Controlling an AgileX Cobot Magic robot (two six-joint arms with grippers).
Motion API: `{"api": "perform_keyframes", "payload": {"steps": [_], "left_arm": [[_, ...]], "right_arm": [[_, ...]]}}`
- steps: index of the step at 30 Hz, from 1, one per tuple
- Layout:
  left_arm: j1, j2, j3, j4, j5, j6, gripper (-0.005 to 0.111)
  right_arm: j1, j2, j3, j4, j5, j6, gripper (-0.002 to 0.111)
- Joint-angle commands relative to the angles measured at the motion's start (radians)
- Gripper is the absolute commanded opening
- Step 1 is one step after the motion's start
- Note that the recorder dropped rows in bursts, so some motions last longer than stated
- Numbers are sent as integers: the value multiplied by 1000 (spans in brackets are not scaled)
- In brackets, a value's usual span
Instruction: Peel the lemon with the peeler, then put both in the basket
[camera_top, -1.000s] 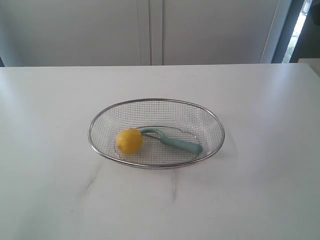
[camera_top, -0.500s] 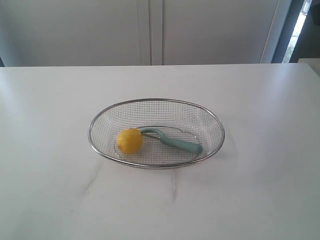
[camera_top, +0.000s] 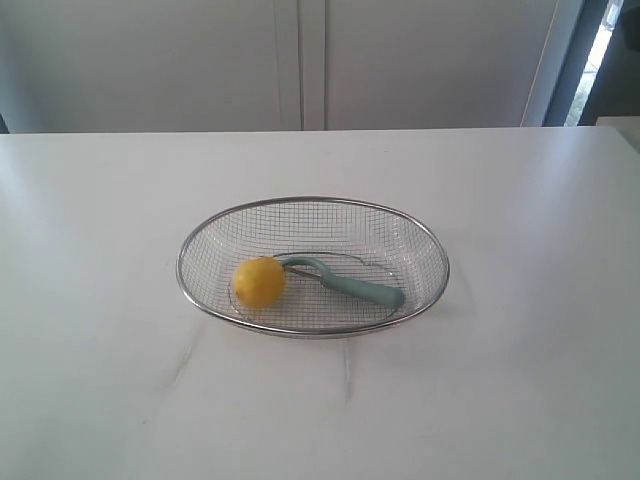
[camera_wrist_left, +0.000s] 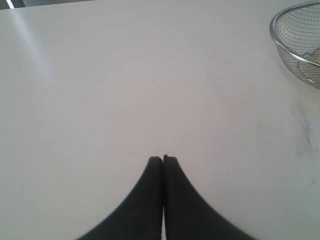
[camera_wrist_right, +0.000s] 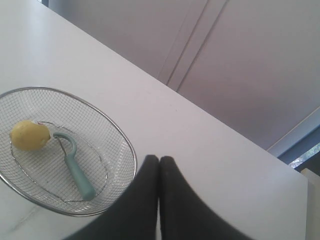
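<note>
Exterior view: I see the lemon (camera_top: 258, 282) and the peeler (camera_top: 350, 283) lying side by side inside the basket (camera_top: 312, 200) on the white table (camera_top: 100, 320). Left wrist view — my left gripper (camera_wrist_left: 163, 158) hangs over the table, fingers pressed together. Right wrist view — my right gripper (camera_wrist_right: 159, 158), likewise pressed together, holds nothing.

White table (camera_top: 90, 400) is filling the foreground, pale panelled wall (camera_top: 150, 60) is standing behind it, daylight is coming in through a window strip (camera_top: 603, 45) far right.
</note>
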Motion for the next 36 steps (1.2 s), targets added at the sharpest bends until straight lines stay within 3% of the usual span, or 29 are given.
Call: {"api": "perform_keyframes", "payload": {"steps": [1, 13, 21, 36], "left_arm": [[7, -5, 4, -6, 4, -7, 0], [7, -5, 4, -6, 4, -5, 0], [7, -5, 4, -6, 4, -5, 0], [7, -5, 4, -6, 4, -5, 0]], "right_arm": [[0, -5, 3, 2, -15, 6, 0], [0, -5, 3, 2, -15, 6, 0], [-15, -118, 3, 30, -15, 6, 0], [-448, -510, 3, 32, -15, 6, 0]]}}
